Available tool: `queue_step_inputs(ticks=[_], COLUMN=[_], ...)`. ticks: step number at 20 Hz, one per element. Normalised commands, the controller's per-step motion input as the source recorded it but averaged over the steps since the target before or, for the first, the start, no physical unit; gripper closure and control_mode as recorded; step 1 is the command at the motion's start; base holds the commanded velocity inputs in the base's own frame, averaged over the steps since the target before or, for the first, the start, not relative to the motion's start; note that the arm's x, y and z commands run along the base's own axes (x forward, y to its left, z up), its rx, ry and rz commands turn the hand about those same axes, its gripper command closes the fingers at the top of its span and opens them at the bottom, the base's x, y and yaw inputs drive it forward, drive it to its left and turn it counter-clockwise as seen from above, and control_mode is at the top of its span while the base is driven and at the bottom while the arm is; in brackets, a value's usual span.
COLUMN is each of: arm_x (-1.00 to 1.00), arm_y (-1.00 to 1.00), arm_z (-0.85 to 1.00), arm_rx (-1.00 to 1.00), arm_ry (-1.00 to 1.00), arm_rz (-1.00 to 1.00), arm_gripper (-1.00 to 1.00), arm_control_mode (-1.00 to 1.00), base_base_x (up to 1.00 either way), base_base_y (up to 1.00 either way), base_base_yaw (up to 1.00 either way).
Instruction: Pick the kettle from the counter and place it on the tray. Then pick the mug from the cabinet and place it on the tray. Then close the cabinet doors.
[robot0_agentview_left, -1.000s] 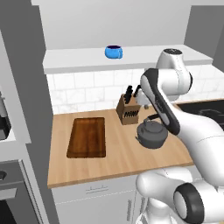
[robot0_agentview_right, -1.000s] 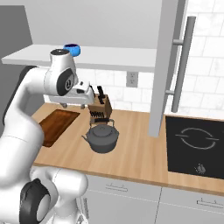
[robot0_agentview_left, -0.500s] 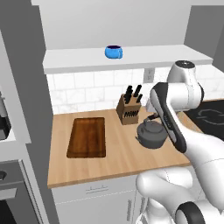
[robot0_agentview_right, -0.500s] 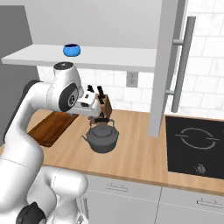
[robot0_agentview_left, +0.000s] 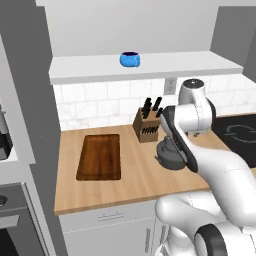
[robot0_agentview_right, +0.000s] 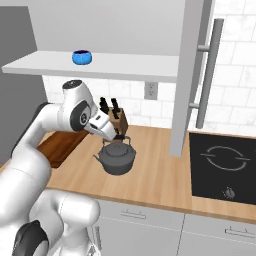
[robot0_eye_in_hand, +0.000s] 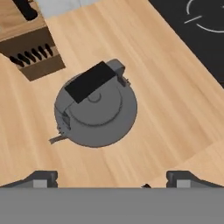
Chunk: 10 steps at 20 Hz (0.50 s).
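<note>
Below your fingers (robot0_eye_in_hand: 111, 177), spread wide w/ nothing held, kettle (robot0_eye_in_hand: 96, 110) sits on tabletop (robot0_eye_in_hand: 175, 100) by knife block (robot0_eye_in_hand: 30, 52); handle's up, but you're not yet lined for a top grab.

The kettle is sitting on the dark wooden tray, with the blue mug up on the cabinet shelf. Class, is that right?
Not quite. The kettle sits on the bare counter, to the right of the tray, as the left base view shows. The mug is indeed up on the cabinet shelf.

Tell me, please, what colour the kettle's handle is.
Black, on a dark grey kettle; the hand view shows it best.
</note>
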Motion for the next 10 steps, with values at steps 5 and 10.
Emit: queue_step_inputs(ticks=[5, 10], arm_x=[0.57, 0.36], arm_y=[-0.13, -0.17], arm_z=[-0.23, -0.28], arm_rx=[0.05, 0.02], arm_ry=[0.05, 0.01], arm_rz=[-0.16, -0.02], arm_gripper=[-1.00, -1.00], arm_control_mode=[-1.00, -1.00], base_base_x=[0.00, 0.00], base_base_y=[0.00, 0.00], base_base_yaw=[0.00, 0.00])
